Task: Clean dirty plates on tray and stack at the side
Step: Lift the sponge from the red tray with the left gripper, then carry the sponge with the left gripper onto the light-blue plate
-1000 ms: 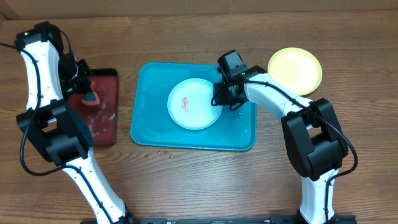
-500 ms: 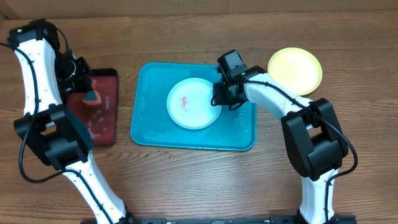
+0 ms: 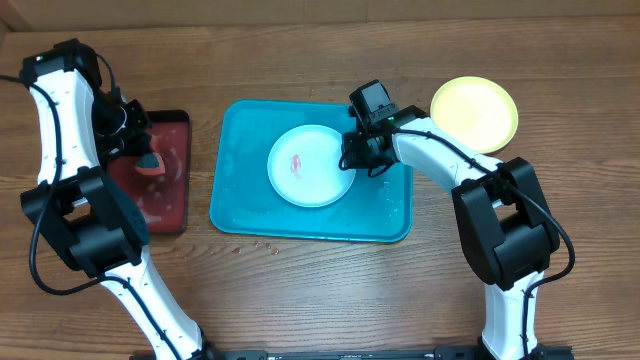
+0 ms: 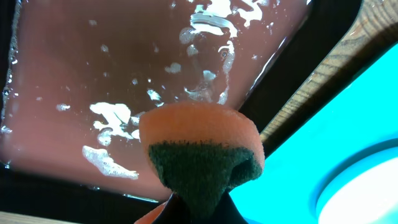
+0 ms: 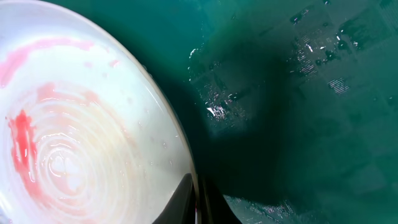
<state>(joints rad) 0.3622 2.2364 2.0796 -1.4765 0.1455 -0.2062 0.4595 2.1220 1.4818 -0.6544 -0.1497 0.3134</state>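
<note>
Turquoise tray (image 3: 238, 205): sits at the middle of the surface (image 3: 320, 290). A strip of bare wood separates its left rim from the dark red tray (image 3: 165, 205).

White plate (image 3: 320, 180): lies flat in the turquoise tray, toward the far rim. There is open tray floor to its left and on the near side. Its far edge is near the tray's far wall, where room is tightest.

Right pincer (image 3: 357, 155): narrow, closed on the white plate's right rim. The wrist view shows one finger on each side of the rim.

Condition of the white plate: a red smear (image 5: 22, 143) lies left of centre, with paler pink streaks and a wet film around it. The tray floor beside the plate is wet.

Yellow-green plate (image 3: 474, 113): rests on the surface beyond the turquoise tray's far right corner, apart from it. No smear is discernible.

Left pincer (image 3: 143, 150): holds an orange sponge (image 4: 199, 149), dark scouring face toward the camera, over the dark red tray. That tray carries patches of foam.
</note>
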